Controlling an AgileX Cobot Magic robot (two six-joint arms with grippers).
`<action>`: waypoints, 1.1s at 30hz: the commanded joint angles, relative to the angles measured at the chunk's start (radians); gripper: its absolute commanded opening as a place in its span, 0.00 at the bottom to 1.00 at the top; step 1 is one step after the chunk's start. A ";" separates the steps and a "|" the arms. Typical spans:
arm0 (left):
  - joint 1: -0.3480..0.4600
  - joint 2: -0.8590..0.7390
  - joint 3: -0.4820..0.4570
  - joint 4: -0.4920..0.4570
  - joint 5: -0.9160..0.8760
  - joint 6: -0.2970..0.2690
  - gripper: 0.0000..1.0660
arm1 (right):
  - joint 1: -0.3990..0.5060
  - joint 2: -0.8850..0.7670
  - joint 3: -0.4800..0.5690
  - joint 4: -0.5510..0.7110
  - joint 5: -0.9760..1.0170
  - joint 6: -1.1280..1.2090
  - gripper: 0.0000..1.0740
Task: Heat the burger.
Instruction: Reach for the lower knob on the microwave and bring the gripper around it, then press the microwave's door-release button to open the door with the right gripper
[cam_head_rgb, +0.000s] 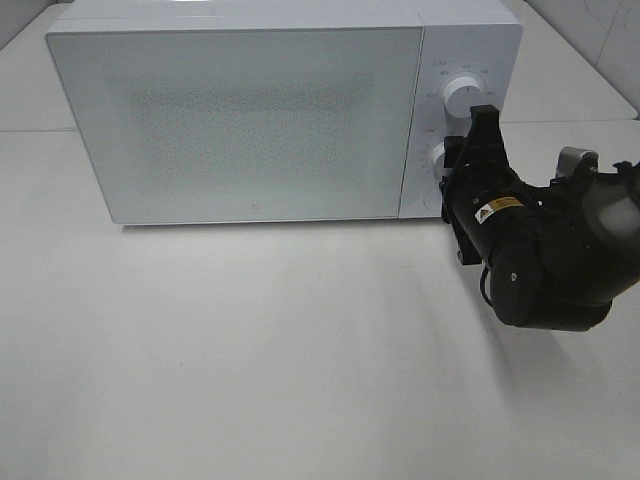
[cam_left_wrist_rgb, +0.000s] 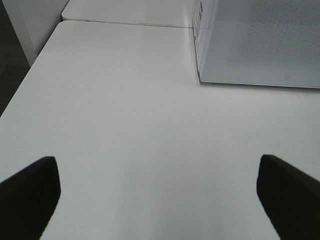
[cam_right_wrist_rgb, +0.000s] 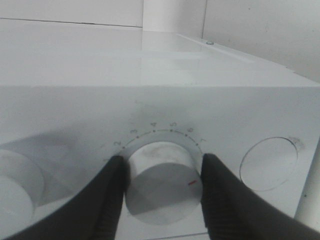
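Note:
The burger is out of view; the white microwave stands with its frosted door shut. My right gripper reaches the control panel and is shut on the lower knob. Its black fingers press that knob from both sides, and a red mark shows on the knob's face. The upper knob is free. My left gripper is open above the bare white table, off the microwave's left front corner, with nothing between its fingers. It does not show in the exterior high view.
The right arm's dark body hangs over the table in front of the panel. A round button sits beside the gripped knob. White tabletop stretches in front of the microwave. The table's left edge drops to a dark floor.

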 joint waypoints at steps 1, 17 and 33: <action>0.004 -0.014 0.002 -0.003 -0.007 0.001 0.94 | 0.015 -0.007 -0.039 -0.158 -0.090 -0.022 0.03; 0.004 -0.014 0.002 -0.003 -0.007 0.001 0.94 | 0.017 -0.032 0.006 -0.107 -0.083 -0.030 0.41; 0.004 -0.014 0.002 -0.003 -0.007 0.001 0.94 | 0.018 -0.147 0.209 -0.114 -0.103 -0.109 0.69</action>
